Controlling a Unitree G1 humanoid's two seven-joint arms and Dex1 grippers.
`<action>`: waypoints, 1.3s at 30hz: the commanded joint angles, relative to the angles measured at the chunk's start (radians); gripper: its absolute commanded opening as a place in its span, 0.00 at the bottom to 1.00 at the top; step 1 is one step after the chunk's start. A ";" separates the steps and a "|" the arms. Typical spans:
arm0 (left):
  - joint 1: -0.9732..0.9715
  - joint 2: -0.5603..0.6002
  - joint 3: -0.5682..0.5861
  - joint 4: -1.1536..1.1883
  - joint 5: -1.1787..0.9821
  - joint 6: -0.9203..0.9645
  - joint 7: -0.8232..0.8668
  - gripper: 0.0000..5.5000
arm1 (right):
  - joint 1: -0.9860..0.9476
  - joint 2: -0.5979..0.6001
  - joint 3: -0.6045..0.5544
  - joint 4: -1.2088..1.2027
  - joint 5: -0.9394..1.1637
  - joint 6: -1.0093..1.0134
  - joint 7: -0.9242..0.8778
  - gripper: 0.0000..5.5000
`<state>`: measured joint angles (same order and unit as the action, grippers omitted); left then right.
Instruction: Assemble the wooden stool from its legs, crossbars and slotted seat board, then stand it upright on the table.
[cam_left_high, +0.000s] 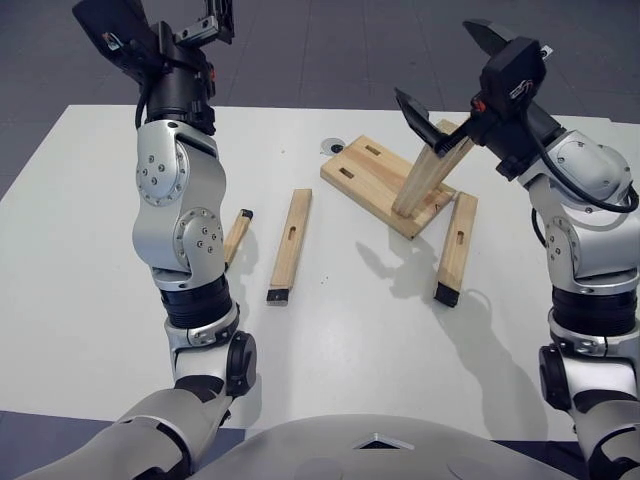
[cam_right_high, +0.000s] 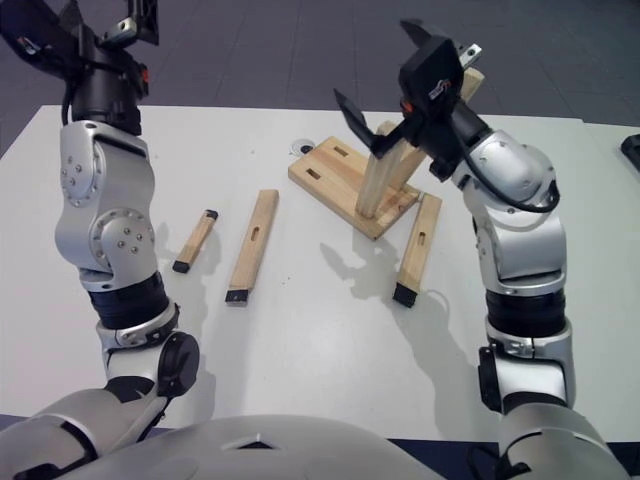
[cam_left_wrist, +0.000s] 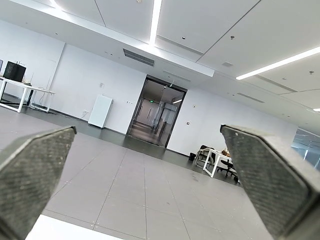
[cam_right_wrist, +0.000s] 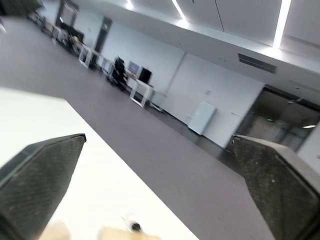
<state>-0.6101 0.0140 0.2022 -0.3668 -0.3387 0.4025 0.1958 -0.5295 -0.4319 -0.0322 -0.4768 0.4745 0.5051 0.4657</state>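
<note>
The slotted seat board lies flat at the back middle of the white table. Two wooden legs stand tilted in the board's right end. My right gripper is open just above one leg's top, and in the right wrist view its fingers are spread with nothing between them. Raised high over the table's back left edge, my left gripper is open and holds nothing. A slotted leg and a short crossbar lie left of the board. Another slotted leg lies right of it.
A small round grommet sits in the table behind the board's left corner. The loose legs have black feet pointing to the front. Bare table stretches along the front edge and the far left.
</note>
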 joint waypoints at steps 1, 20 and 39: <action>-0.011 -0.001 0.011 -0.030 -0.003 0.014 0.019 0.98 | -0.047 0.175 0.079 -0.034 0.108 0.176 -0.141 0.98; 0.014 0.002 -0.031 0.004 0.052 0.018 0.014 0.98 | 0.004 0.033 0.181 0.199 -0.294 0.124 -0.150 0.98; -0.014 -0.011 -0.034 0.074 0.062 0.025 0.026 0.98 | -0.213 0.408 0.235 0.825 -0.332 0.230 -0.231 0.98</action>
<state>-0.6198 0.0100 0.1766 -0.2977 -0.2855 0.4269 0.2213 -0.7075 -0.0075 0.1856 0.2919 0.1732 0.7605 0.2071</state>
